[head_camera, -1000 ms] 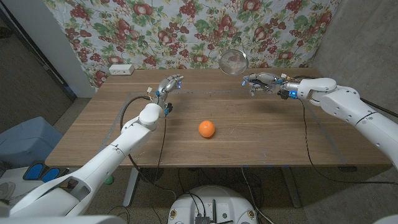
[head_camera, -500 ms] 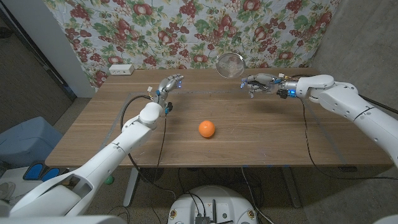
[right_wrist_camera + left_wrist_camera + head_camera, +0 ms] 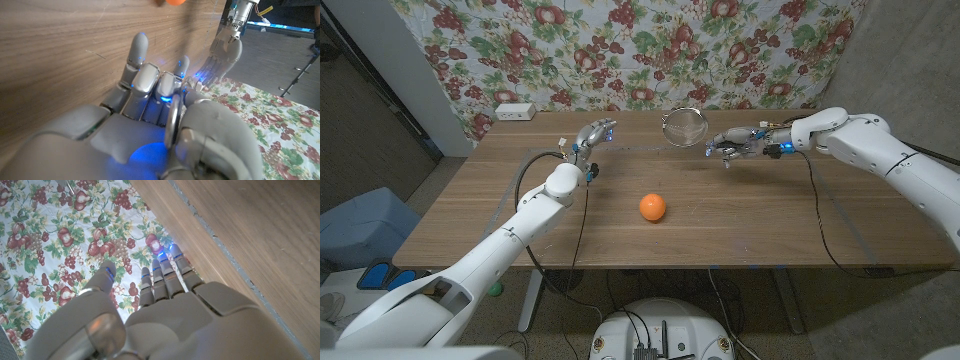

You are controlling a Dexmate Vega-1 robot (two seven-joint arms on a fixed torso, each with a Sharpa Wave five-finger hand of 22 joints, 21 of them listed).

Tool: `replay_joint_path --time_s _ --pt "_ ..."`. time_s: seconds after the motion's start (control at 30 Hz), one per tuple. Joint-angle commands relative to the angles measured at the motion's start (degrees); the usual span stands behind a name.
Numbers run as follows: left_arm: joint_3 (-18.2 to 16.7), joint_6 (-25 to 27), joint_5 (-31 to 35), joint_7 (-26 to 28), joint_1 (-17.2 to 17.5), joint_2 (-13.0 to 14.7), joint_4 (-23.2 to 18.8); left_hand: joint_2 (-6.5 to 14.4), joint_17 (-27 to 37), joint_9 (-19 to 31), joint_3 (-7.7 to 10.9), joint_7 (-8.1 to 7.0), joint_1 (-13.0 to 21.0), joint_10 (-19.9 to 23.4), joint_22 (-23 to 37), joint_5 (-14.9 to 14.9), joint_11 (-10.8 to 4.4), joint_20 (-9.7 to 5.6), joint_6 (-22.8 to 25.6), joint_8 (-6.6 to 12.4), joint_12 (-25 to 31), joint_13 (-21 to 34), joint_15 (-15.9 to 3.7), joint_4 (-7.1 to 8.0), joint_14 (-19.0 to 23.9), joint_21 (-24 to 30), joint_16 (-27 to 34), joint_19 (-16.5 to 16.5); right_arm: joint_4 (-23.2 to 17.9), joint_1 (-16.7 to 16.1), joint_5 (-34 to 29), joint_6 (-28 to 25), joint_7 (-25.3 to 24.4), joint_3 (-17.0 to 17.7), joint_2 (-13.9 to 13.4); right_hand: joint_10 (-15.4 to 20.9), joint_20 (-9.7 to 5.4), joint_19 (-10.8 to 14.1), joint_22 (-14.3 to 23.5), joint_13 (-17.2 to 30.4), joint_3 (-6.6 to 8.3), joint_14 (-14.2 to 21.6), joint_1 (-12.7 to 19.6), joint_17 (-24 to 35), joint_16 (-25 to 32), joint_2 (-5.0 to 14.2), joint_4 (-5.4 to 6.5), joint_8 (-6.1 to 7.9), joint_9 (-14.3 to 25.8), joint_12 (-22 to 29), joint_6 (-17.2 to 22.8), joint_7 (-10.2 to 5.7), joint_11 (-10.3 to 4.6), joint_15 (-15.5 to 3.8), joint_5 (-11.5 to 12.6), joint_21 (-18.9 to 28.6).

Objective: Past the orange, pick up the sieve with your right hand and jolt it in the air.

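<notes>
The right hand [image 3: 732, 145] grips the handle of the round wire-mesh metal sieve [image 3: 681, 127] and holds it clear of the brown wooden table [image 3: 740, 215], out over the far half of the tabletop in front of the floral fruit-print cloth [image 3: 640, 45]; in the right wrist view the fingers [image 3: 137, 52] curl round the thin metal handle. The left hand [image 3: 592, 140] holds nothing, fingers straight and slightly apart, above the table's far left part. The round orange fruit [image 3: 653, 207] sits on the table nearer the robot, between the two arms.
</notes>
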Motion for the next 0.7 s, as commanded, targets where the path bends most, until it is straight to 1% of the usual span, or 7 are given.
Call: replay_joint_path --time_s 0.03,0.43,0.7 --pt "0.0 0.5 0.2 0.5 0.4 0.2 -0.9 -0.2 0.1 0.2 0.56 0.01 -0.4 0.5 0.2 0.5 0.22 0.08 0.7 -0.14 0.2 -0.1 0.26 -0.03 0.2 -0.2 0.1 0.4 -0.5 2.4 -2.3 -3.3 1.3 -2.2 -0.3 -3.4 -2.72 -0.4 -0.1 -0.1 0.26 -0.1 0.2 0.1 0.2 0.55 0.24 0.38 0.0 -0.2 3.5 3.94 -3.77 -0.24 0.1 0.4" --pt "-0.1 0.5 0.2 0.6 0.7 0.4 -1.4 -0.3 0.1 0.2 0.67 0.01 -0.5 0.5 0.2 0.5 0.06 0.06 0.7 -0.14 0.2 -0.1 0.23 -0.03 0.2 -0.2 0.1 0.4 -0.9 1.8 -2.0 -2.7 1.0 -1.6 -0.3 -3.3 -2.81 -0.5 -0.5 0.3 0.31 -0.1 0.2 0.1 0.2 0.54 0.24 0.58 -0.1 -0.1 3.5 3.89 -3.75 -0.25 0.1 1.1" --pt "-0.2 0.4 0.0 0.3 0.7 0.5 -1.4 -0.3 0.1 0.2 0.77 0.01 -0.5 0.5 0.2 0.5 0.13 0.09 0.7 -0.15 0.2 -0.1 0.30 -0.07 0.2 -0.3 0.1 0.4 -1.6 0.0 -0.9 -1.0 -0.7 -0.1 -0.5 -3.3 -2.83 -0.8 -0.7 0.5 0.35 -0.1 0.2 0.1 0.2 0.53 0.23 0.69 -0.2 0.0 3.6 3.91 -3.70 -0.25 0.1 1.5"
